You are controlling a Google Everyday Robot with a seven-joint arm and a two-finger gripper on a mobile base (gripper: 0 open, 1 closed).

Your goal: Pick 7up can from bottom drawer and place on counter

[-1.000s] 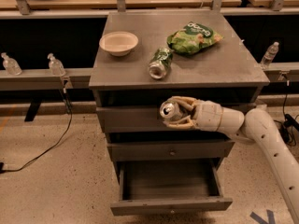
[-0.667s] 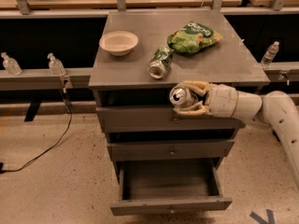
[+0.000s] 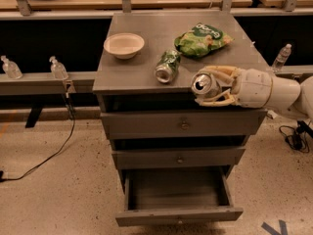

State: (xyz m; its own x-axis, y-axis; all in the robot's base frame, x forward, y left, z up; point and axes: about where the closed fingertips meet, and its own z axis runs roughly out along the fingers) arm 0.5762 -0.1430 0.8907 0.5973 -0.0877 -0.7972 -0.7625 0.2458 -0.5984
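We see the claw (image 3: 211,86) clamped around the 7up can (image 3: 201,83), which lies sideways between its fingers at the near right edge of the tabletop (image 3: 146,67); the bottom drawer (image 3: 178,214) stands open

Two cans: the 7up can (image 3: 203,82), clasped in the one gripper (image 3: 211,87) at the front right edge of the worktop (image 3: 146,27), and a green can (image 3: 167,66). One bowl (image 3: 124,45). One chip bag (image 3: 203,39). Three drawers: top drawer (image 3: 146,125), middle drawer (image 3: 146,158), bottom drawer (image 3: 178,214). Three bottles (image 3: 58,68).
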